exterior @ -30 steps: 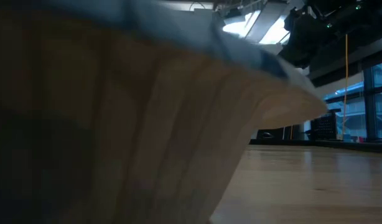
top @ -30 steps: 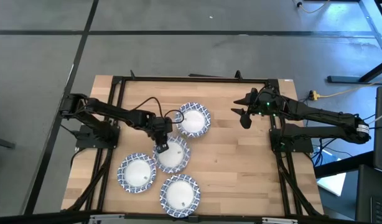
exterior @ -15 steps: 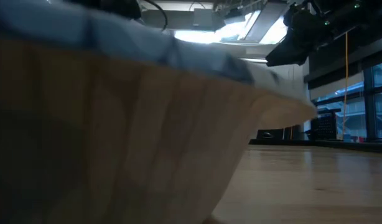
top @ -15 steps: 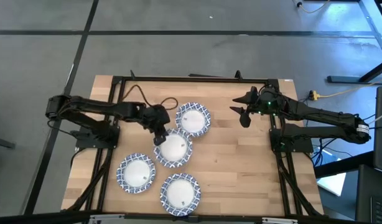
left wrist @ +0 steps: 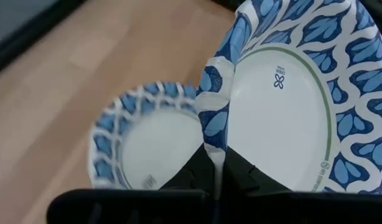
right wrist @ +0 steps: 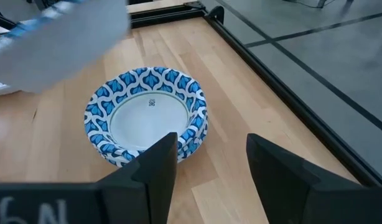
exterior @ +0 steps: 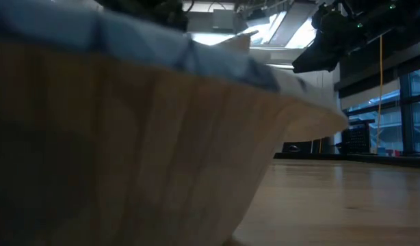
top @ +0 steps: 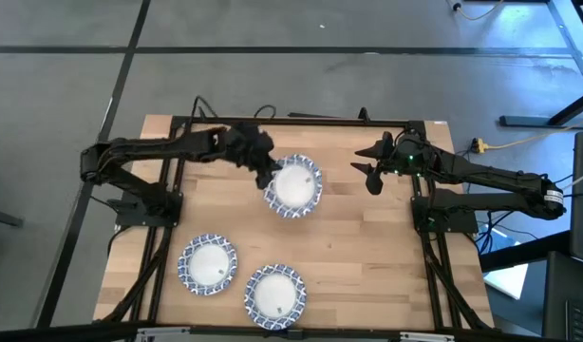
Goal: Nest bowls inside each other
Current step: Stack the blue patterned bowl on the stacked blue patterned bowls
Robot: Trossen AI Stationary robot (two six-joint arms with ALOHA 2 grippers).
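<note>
My left gripper [top: 265, 172] is shut on a blue-and-white rimmed bowl [top: 294, 188] and holds it in the air over the far middle of the table. A second bowl [right wrist: 146, 116] rests on its base on the wood right below; the high view hides most of it. In the left wrist view the held bowl [left wrist: 284, 99] fills the right side and the resting bowl [left wrist: 144, 146] lies beneath. Two more bowls [top: 208, 264] [top: 274, 294] sit near the table's near edge. My right gripper [top: 370, 178] hovers open to the right of the far bowl. My left gripper pinches the held bowl's rim [left wrist: 211, 127] between its two fingers [left wrist: 197, 171], on the side of the bowl toward the table's left. The rim is bent inward beside the fingers. The bowl is lifted clear and tilted, above the resting bowl.
A black frame runs along the table's far edge [top: 291, 121] and sides. Bare wood lies at the table's right half [top: 367, 256]. In the low view a bowl's wall [exterior: 128, 143] stands right before the camera and blocks most of that picture.
My left gripper has lifted a bowl off the middle of the table and carried it up and toward the far edge, slightly rightward, over the far bowl. The spot where that bowl stood is now bare wood. The right arm has kept still.
</note>
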